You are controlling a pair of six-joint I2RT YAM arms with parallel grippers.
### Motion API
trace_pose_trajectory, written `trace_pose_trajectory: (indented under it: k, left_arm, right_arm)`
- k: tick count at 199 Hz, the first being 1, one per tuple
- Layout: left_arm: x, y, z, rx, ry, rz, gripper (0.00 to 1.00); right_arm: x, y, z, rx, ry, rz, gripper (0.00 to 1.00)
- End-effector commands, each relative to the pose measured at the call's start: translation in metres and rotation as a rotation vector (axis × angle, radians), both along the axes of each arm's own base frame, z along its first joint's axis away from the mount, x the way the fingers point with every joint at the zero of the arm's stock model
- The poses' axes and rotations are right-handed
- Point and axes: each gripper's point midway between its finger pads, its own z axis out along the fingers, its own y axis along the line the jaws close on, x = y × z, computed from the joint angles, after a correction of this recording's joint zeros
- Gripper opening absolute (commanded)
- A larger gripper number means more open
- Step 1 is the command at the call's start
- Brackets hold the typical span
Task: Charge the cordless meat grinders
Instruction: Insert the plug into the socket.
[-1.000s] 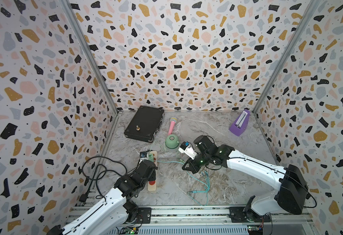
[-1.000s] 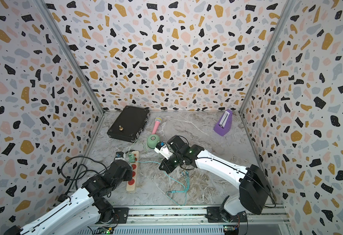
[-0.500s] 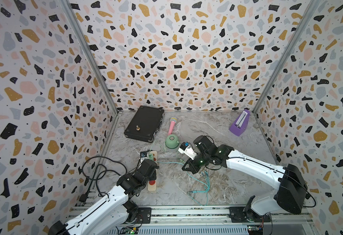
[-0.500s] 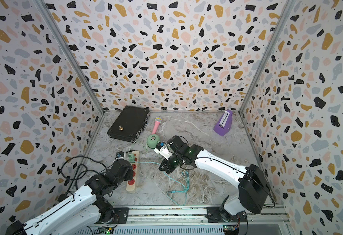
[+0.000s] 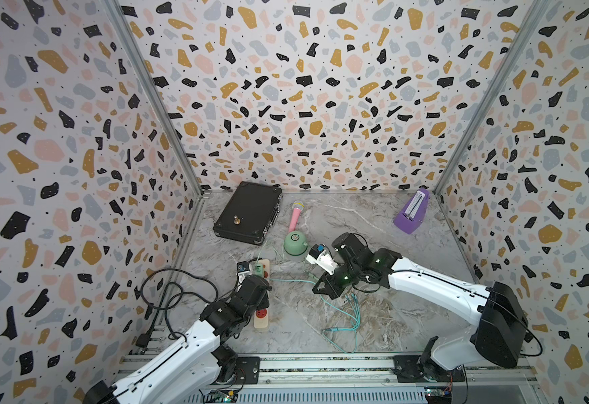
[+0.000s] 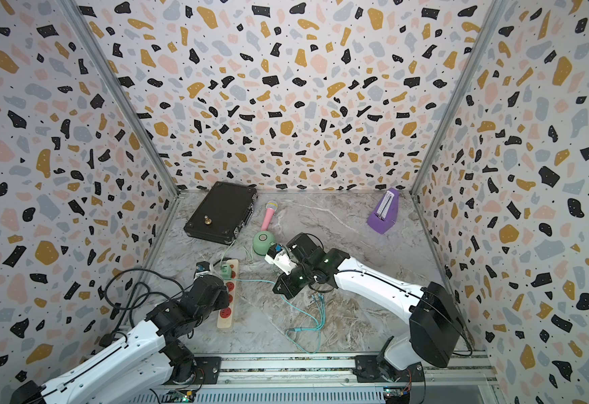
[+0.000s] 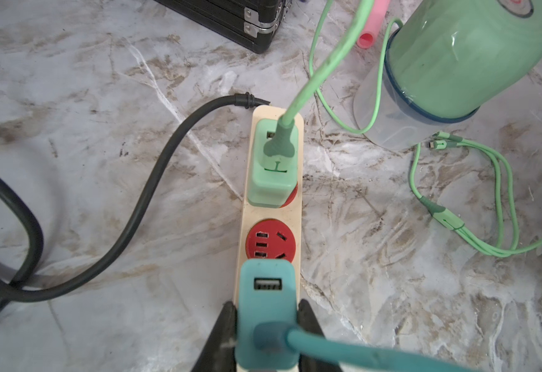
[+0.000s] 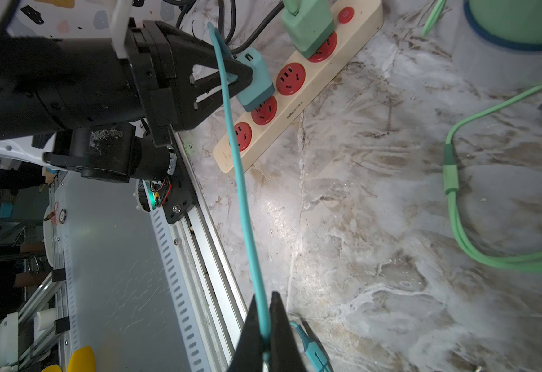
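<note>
One mint-green domed grinder [image 5: 295, 243], silver-buttoned

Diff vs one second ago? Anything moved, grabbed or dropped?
Barely any. The left tool crept slightly forward along the power strip. Nothing grabbed or released: it stays shut on the teal adapter at the strip, and the right tool stays shut on the teal cable. The mint grinder and green adapter have not moved.
</note>
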Motion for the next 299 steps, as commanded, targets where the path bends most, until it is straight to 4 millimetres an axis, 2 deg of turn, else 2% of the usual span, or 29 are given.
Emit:
trace_pose_trajectory:
  k: [1, 34, 74, 114, 135, 168, 199, 232, 265, 299]
  left_arm:
    - [-0.03, 0.006, -0.038, 0.044, 0.171, -0.012, 0.0]
    - [-0.035, 0.002, -0.035, 0.143, 0.254, -0.065, 0.0]
    - [-0.045, 0.02, -0.035, 0.221, 0.318, -0.002, 0.0]
    - [-0.052, 0.016, -0.035, 0.161, 0.295, -0.046, 0.0]
    - [-0.054, 0.002, -0.037, 0.117, 0.324, -0.102, 0.0]
    - [-0.058, 0.004, -0.039, 0.204, 0.435, -0.095, 0.0]
    - [-0.05, 0.007, -0.028, 0.266, 0.441, -0.083, 0.0]
    - [-0.051, 0.006, -0.022, 0.266, 0.455, -0.093, 0.0]
    - [-0.061, 0.002, -0.031, 0.238, 0.526, -0.082, 0.0]
    - [-0.067, 0.013, -0.035, 0.283, 0.582, -0.019, 0.0]
  right_arm:
    - [-0.005, -0.005, 0.003, -0.005, 0.028, -0.007, 0.0]
    - [-0.004, -0.001, 0.005, 0.013, 0.042, -0.015, 0.0]
    - [-0.005, -0.002, 0.005, 0.017, 0.044, -0.015, 0.0]
    - [-0.008, -0.005, 0.003, 0.02, 0.053, -0.012, 0.0]
    - [-0.01, -0.005, 0.002, 0.026, 0.054, -0.008, 0.0]
    - [-0.012, -0.005, 0.003, 0.032, 0.064, -0.001, 0.0]
    - [-0.013, -0.007, 0.003, 0.036, 0.062, -0.005, 0.0]
    - [-0.012, -0.008, 0.006, 0.046, 0.055, -0.012, 0.0]
    - [-0.013, -0.008, 0.007, 0.053, 0.051, -0.015, 0.0]
    - [-0.013, -0.009, 0.009, 0.062, 0.049, -0.017, 0.0]
